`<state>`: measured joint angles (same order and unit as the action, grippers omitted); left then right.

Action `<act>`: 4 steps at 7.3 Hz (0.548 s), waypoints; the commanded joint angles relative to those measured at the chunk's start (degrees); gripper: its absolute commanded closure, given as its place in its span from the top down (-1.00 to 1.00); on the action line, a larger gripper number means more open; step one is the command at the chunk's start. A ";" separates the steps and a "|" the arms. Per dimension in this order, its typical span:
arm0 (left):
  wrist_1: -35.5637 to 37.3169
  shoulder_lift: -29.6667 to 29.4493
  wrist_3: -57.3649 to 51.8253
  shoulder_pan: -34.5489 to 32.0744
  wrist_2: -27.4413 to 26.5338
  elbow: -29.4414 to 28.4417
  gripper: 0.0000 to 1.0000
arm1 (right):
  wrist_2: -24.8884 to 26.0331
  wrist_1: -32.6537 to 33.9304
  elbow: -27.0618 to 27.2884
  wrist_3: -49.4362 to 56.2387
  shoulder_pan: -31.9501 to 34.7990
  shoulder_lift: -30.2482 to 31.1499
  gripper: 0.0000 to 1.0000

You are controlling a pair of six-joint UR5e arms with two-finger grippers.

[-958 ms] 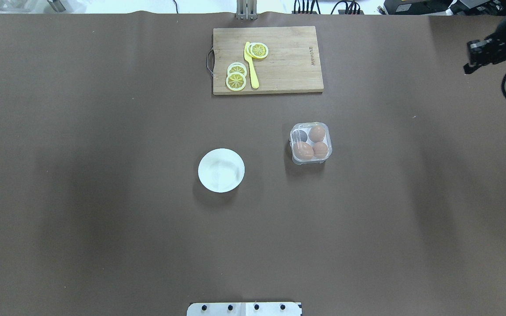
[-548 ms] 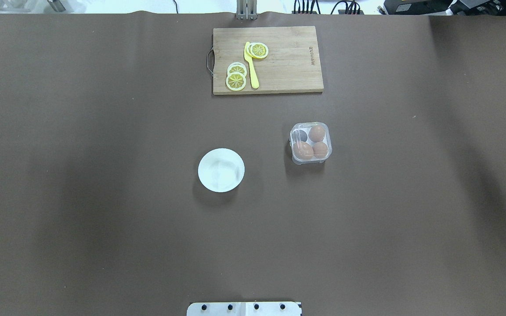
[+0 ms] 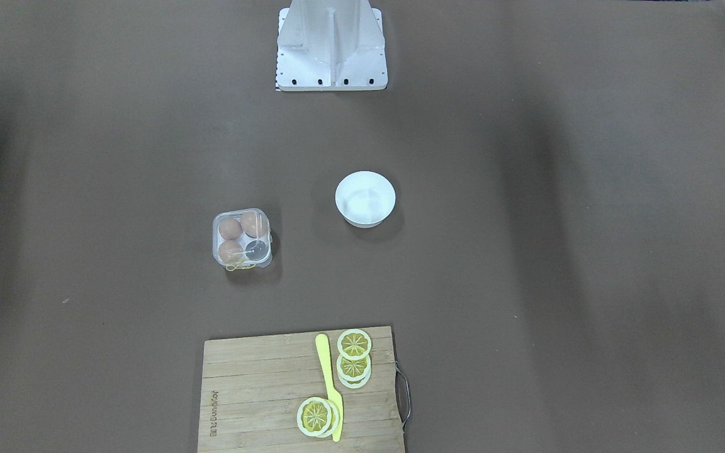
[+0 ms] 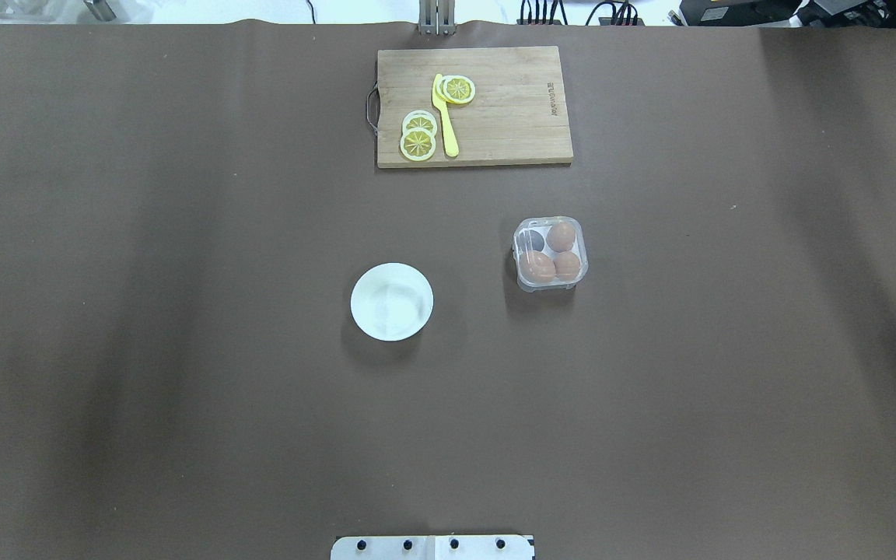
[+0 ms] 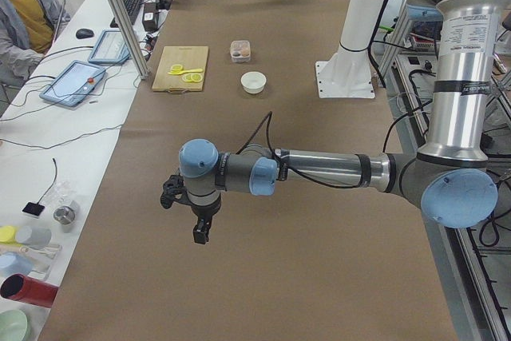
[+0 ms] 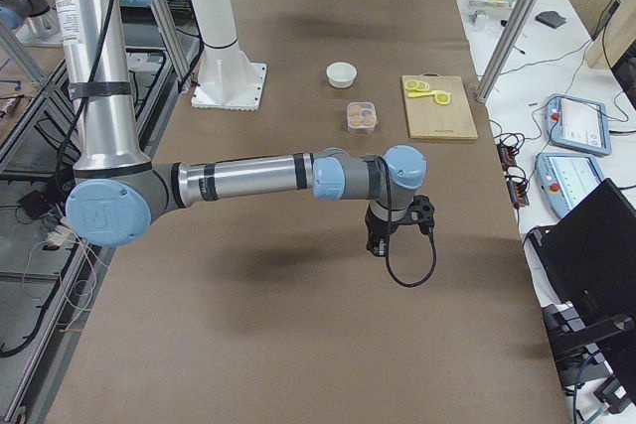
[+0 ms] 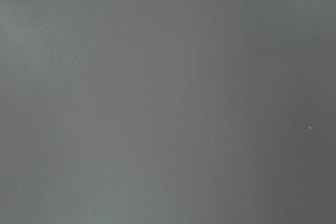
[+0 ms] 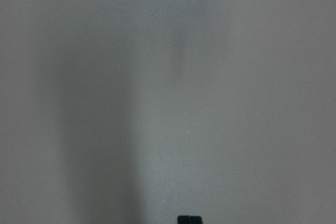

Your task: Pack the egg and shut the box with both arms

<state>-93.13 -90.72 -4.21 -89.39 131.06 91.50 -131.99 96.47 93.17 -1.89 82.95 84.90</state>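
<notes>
A long desk (image 4: 183, 389) under brown paper runs down the room; beside it, a white side bench (image 5: 88, 129) carries tablets (image 5: 72, 83), cables (image 5: 48, 145) and cups (image 5: 24, 237).

The base (image 4: 432, 547) stands at the middle of the table's (image 4: 183, 350) near edge. The bowl (image 4: 391, 301) sits about mid-table, a little left of centre. The box (image 4: 550, 253) lies to its right and slightly farther, apart from it. Three eggs are in the box: one (image 4: 561, 235) in the far right cell, one (image 4: 537, 267) in the near left, one (image 4: 567, 265) in the near right. The board (image 4: 510, 109) lies at the far edge, behind bowl and box. On it the knife (image 4: 445, 117) points near to far, with slices on either side. The left arm (image 5: 319, 169) reaches over the table's left end, the right arm (image 6: 248, 178) over its right end, both well apart from everything else.
</notes>
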 commanded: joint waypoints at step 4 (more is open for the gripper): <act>0.67 1.60 0.69 -0.18 5.08 2.28 0.95 | -2.38 -0.22 1.31 -0.05 0.63 1.23 1.00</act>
<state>-92.47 -89.33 -3.68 -89.60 134.25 93.95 -133.06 96.35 94.36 -1.98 83.55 85.77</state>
